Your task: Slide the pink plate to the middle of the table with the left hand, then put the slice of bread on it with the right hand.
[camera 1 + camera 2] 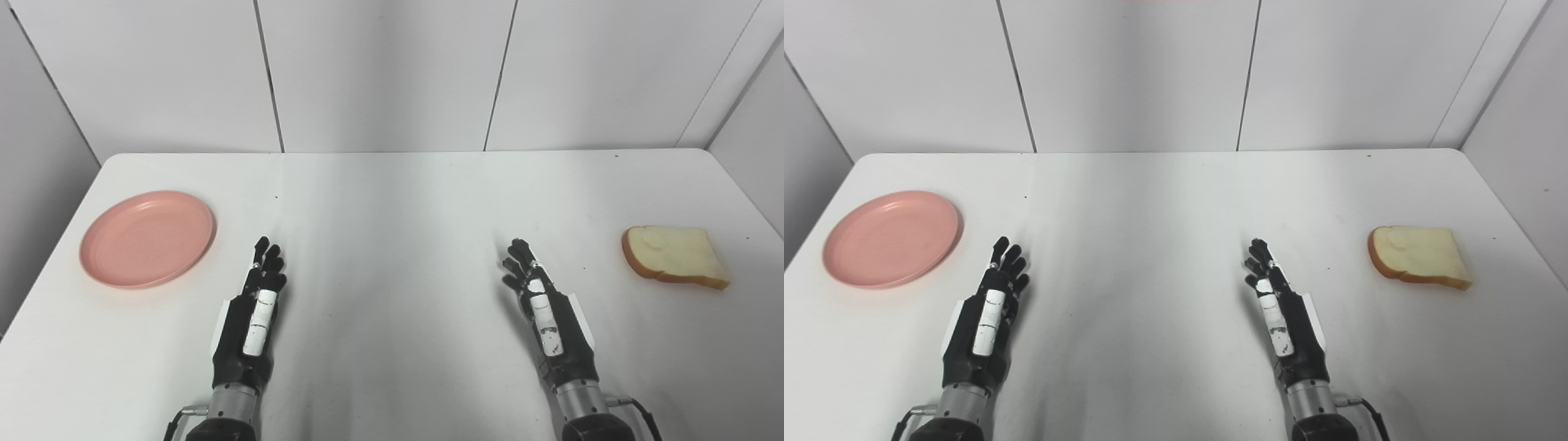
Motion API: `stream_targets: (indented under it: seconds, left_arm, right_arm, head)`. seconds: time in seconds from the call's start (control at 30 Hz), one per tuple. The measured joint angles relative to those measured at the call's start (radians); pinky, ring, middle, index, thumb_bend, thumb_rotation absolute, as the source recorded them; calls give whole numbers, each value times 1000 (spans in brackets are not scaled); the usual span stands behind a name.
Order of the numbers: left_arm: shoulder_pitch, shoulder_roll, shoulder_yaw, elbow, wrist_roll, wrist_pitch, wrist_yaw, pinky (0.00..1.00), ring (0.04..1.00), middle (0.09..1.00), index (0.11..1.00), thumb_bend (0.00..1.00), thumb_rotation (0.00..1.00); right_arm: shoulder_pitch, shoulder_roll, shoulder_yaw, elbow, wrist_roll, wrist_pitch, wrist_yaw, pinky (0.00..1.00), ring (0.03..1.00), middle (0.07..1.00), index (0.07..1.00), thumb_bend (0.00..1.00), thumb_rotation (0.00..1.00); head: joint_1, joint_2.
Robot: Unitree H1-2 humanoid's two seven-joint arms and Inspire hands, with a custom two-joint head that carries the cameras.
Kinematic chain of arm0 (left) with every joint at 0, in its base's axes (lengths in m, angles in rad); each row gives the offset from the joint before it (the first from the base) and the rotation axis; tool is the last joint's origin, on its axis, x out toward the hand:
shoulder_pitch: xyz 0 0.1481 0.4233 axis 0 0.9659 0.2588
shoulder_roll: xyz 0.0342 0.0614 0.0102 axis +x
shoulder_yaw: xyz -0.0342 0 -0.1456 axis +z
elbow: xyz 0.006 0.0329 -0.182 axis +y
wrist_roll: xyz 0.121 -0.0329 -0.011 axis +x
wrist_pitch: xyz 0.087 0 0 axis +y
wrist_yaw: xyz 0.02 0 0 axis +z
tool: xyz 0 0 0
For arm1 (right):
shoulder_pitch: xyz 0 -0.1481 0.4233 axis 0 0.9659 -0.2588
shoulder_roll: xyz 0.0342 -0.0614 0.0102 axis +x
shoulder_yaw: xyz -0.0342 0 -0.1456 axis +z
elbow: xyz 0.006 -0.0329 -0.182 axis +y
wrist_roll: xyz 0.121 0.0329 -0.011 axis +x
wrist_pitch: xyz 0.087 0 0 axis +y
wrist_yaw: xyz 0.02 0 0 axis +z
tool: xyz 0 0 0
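At nine o'clock on the white table (392, 202), the round pink plastic plate (147, 238) sits unmoved; tan-crusted bread slice (674, 256) at three o'clock. Left hand (254, 312) and right hand (545, 309) rest released, empty. Nothing done yet.

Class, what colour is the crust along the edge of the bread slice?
Golden brown on the slice of bread, around a pale cream face; the left eye view shows it best.
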Motion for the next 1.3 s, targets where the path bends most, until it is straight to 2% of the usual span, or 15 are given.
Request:
stream_targets:
  seconds: [0.5,1.3]
  left_arm:
    - [1,-1,-28,34,31,-84,1,1000,1000,1000,1000,846,884]
    - [2,-1,-33,34,46,-87,0,1000,1000,1000,1000,839,878]
  right_arm:
    - [-9,-5,-2,17,21,-36,4,965,984,1000,966,870,1000]
    - [-11,-15,9,18,28,-40,14,975,984,1000,972,886,1000]
  head:
    - [15,-3]
    - [17,-5]
